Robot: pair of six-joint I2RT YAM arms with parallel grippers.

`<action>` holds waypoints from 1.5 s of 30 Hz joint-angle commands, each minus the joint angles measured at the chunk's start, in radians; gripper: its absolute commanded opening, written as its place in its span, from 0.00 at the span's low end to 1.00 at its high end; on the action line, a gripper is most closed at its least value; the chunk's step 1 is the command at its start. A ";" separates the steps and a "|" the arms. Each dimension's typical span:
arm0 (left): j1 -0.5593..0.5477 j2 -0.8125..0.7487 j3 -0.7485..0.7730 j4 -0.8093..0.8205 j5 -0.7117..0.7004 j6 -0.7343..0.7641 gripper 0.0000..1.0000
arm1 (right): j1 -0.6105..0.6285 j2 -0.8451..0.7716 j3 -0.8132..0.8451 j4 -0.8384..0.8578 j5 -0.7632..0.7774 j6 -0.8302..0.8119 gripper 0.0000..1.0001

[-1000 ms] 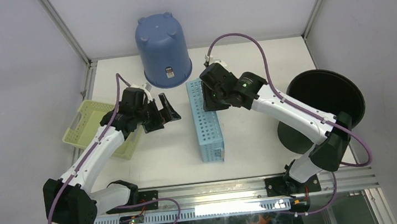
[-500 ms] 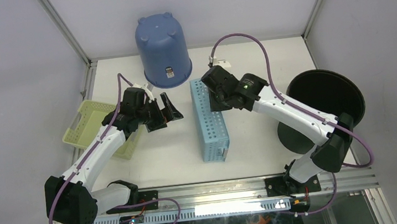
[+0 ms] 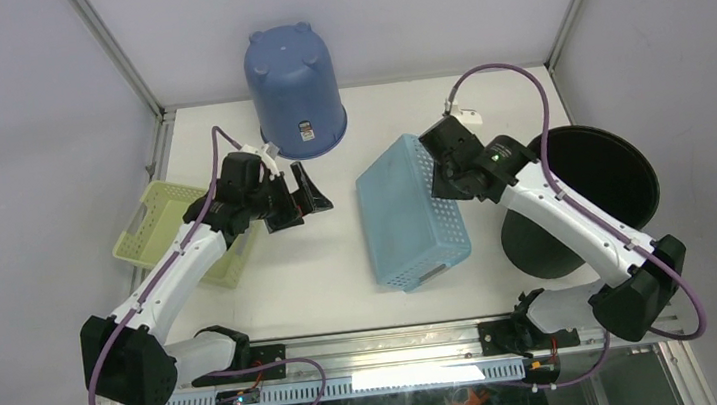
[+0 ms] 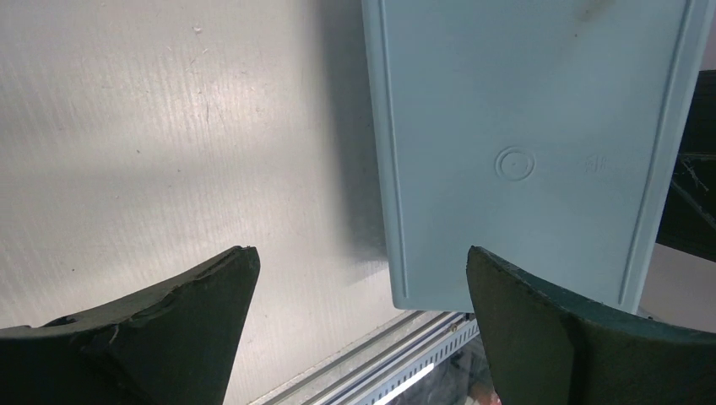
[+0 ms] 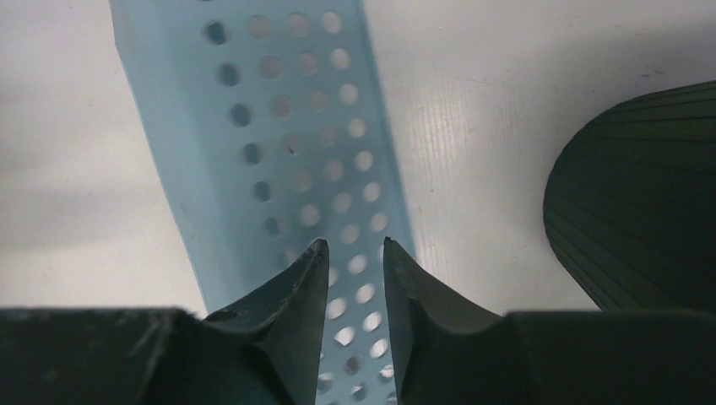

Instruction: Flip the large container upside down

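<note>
Finds basket (image 3: 406, 213) bottom-up at centre of table (image 3: 321, 267), long axis near-to-far. Puts right gripper (image 3: 438, 176) nearer, at its far right edge, fingers a sliver apart, hold not tellable. Shows left gripper (image 3: 302, 200) wide open, empty, off leftward.

Two arms rise from their bases at the bottom edge of the overhead view. The left arm (image 3: 176, 272) slants from lower left toward centre-left. Its left gripper (image 3: 306, 196) (image 4: 361, 257) points right with the jaws spread wide, and its dark fingers (image 4: 169, 329) sit in the wrist view's bottom corners. The right arm (image 3: 578, 220) bends in from lower right toward the centre. The right gripper (image 3: 437, 172) (image 5: 355, 245) tips down and left, its fingertips (image 5: 291, 291) drawn almost together with a thin slit between them.
</note>
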 commanded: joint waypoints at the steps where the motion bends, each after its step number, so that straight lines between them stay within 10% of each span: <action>1: -0.004 0.006 0.057 0.038 0.041 0.033 0.99 | -0.019 -0.048 0.054 -0.042 0.056 0.003 0.36; 11: -0.026 0.005 0.080 0.031 0.035 0.040 0.99 | -0.003 -0.086 0.112 -0.153 -0.085 -0.051 0.50; 28: -0.037 0.061 0.133 0.023 0.048 0.082 0.99 | 0.093 -0.297 -0.416 -0.043 -0.211 0.375 0.70; 45: -0.038 0.038 0.122 0.022 0.048 0.088 0.99 | -0.242 -0.061 -0.348 0.233 -0.068 0.048 0.90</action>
